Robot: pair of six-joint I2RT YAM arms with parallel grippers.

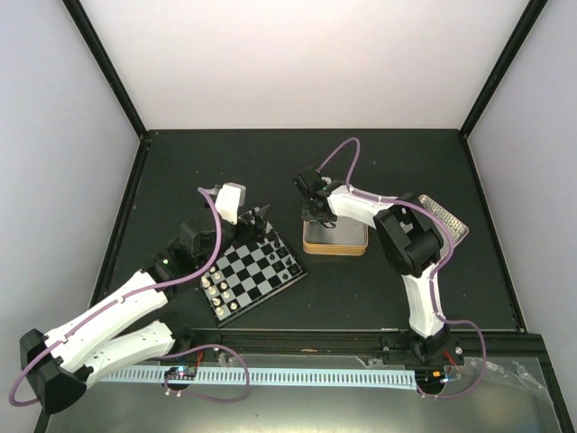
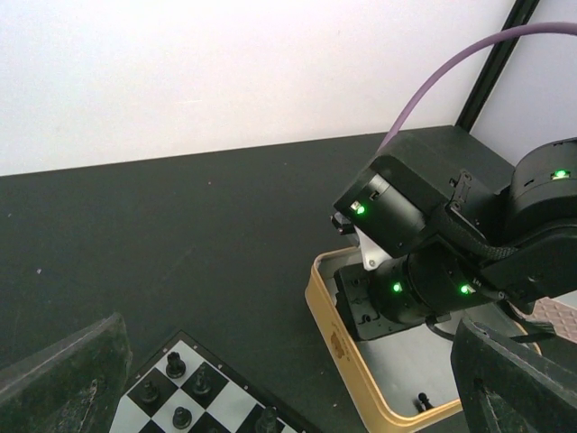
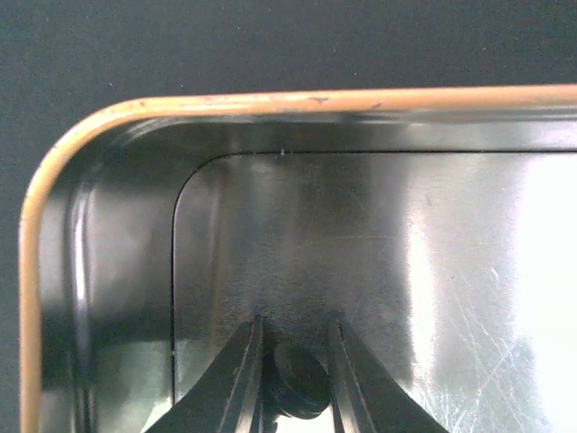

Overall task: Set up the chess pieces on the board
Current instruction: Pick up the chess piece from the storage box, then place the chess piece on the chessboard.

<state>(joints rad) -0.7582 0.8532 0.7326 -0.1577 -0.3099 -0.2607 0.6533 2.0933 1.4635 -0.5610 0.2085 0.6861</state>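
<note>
Contact decides the coming move: the right gripper reaches down into the far-left corner of the tin. Its two fingers sit narrowly on either side of a black piece, and they look to be touching it on both flanks, so I read this as a grip. The piece is right between the fingertips, low on the tin floor. It shows a round end to the wrist camera, and I cannot tell whether it stands or lies tipped.

The board lies to the left of the tin and a little nearer the arm bases. It is close by but not touching the tin, so the piece probably has to come up over the rim and go leftward. The left gripper hangs over the board's far corner with its jaws spread wide and holds nothing. It is the nearer arm to the board, and may crowd the right arm's path
</note>
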